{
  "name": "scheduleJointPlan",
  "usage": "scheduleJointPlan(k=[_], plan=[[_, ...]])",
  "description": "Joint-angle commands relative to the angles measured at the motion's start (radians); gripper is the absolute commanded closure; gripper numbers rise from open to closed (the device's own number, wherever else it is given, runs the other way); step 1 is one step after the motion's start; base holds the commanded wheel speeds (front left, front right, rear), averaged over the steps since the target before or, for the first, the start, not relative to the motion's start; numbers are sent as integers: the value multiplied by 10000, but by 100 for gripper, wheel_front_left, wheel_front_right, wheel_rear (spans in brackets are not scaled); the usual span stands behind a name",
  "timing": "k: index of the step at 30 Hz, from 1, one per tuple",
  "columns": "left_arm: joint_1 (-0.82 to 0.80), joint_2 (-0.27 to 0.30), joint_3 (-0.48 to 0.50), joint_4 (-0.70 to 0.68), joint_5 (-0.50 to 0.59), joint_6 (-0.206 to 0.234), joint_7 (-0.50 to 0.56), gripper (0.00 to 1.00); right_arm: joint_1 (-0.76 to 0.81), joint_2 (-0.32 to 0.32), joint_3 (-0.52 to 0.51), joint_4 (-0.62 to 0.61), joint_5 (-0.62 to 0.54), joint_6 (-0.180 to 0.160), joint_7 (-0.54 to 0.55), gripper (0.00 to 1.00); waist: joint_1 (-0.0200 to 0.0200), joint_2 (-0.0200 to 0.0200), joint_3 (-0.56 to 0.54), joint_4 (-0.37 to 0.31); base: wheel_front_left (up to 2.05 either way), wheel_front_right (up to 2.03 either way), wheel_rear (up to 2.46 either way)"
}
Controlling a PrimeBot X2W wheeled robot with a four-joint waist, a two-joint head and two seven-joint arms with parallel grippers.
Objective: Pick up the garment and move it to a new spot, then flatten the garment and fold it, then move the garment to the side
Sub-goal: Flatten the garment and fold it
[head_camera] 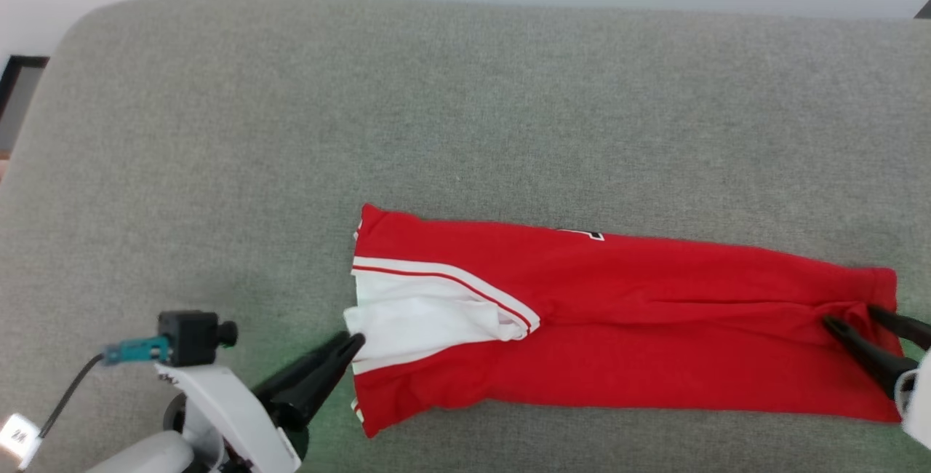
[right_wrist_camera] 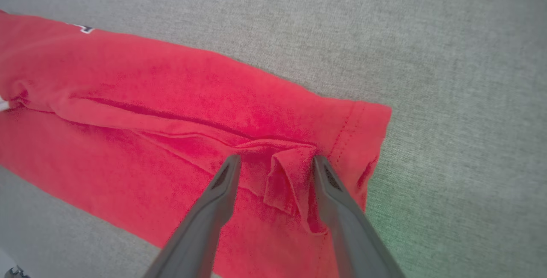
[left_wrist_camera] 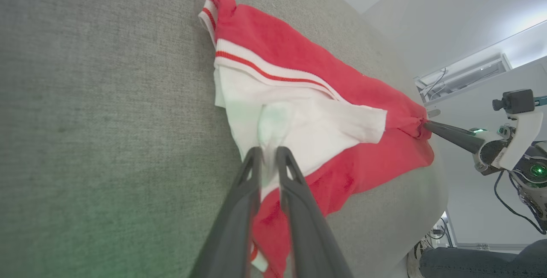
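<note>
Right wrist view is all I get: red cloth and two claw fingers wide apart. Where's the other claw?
Observer: The left claw is at the far end of the garment, right at its white sleeve.
Operator: Is it grabbing anything?
Observer: Yes. In the left wrist view its fingers stand close together, with white sleeve cloth pinched between them.
Operator: Is the shirt spread out flat?
Observer: No. In the head view it lies folded into one long band across the grey padded surface, with the sleeve folded over on top.
</note>
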Motion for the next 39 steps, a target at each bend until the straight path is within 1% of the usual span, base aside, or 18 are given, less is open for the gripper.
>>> scheduleJointPlan(k=[1, 3, 7, 9, 11, 15, 18, 22, 25, 27, 30, 31, 32, 33, 34, 35, 37, 39], plan=[[289, -7, 200, 59, 125, -23, -269, 0, 273, -156, -312, -235, 187, -4, 99, 0, 0, 0, -143, -32, 0, 0, 0], [383, -30, 315, 37, 175, -23, -360, 0, 340, -208, -439, -330, 272, -4, 162, 0, 0, 0, -170, -31, 0, 0, 0], [847, -250, 1067, 200, 444, -23, -529, 0, 658, -456, -1125, -361, 540, -4, 571, 0, 0, 0, -262, 122, 0, 0, 0], [1074, -566, 1818, 456, 858, -23, -548, 0, 768, -473, -1454, -240, 668, -4, 931, 0, 0, 0, -266, 254, 0, 0, 0], [1463, -1049, 2604, 756, 1314, -23, -541, 0, 781, -375, -1730, -27, 822, -4, 1440, 0, 0, 0, -263, 400, 0, 0, 0], [2262, -2205, 4490, 1308, 3081, -20, -545, 0, 513, -193, -2029, 369, 849, -3, 2626, 0, 0, 0, -189, 684, 0, 0, 0], [2827, -3261, 5812, 1660, 4516, -9, -546, 0, 226, 27, -2164, 587, 767, -3, 3432, 0, 0, 0, -123, 915, 0, 0, 0], [3338, -4322, 7113, 1941, 6503, -9, -535, 0, -75, 345, -2311, 915, 413, -3, 4302, 0, 0, 0, -37, 1204, 0, 0, 0], [3547, -4946, 8151, 1945, 7838, -9, -536, 0, -183, 570, -2391, 1163, 88, -3, 4913, 0, 0, 0, 4, 1354, 0, 0, 0], [3638, -5182, 8760, 1886, 8913, 38, -536, 0, -212, 785, -2400, 1268, -115, -3, 5266, 0, 0, 0, 23, 1408, 0, 0, 0], [3711, -5710, 9593, 1724, 10098, 48, -532, 0, -205, 1151, -2461, 1301, -334, -1, 5669, 0, 0, 0, 79, 1461, 0, 0, 0], [3694, -5815, 9822, 1657, 10443, 43, -532, 0, -158, 1282, -2466, 1284, -385, 0, 5791, 2, 0, 0, 111, 1462, 0, 0, 0], [3696, -6038, 10089, 1612, 10617, 34, -532, 0, -110, 1416, -2484, 1255, -456, 2, 5876, 50, 0, 0, 141, 1461, 0, 0, 0], [3720, -6212, 10293, 1580, 10815, 18, -532, 0, -66, 1535, -2463, 1215, -523, 2, 5965, 62, 0, 0, 181, 1440, 0, 0, 0], [3726, -6290, 10440, 1548, 11082, 4, -532, 0, -32, 1642, -2451, 1165, -582, 5, 6034, 80, 0, 0, 220, 1416, 0, 0, 0], [3732, -6404, 10581, 1524, 11239, -5, -532, 0, -21, 1748, -2454, 1097, -649, 5, 6083, 100, 0, 0, 259, 1383, 0, 0, 0], [3730, -6633, 10802, 1530, 11451, -12, -532, 0, -59, 1908, -2550, 980, -744, 17, 6082, 100, 0, 0, 320, 1323, 0, 0, 0], [3736, -6665, 10798, 1571, 11618, -20, -532, 0, -151, 1889, -2739, 892, -869, 8, 5935, 100, 0, 0, 369, 1221, 0, 0, 0]])
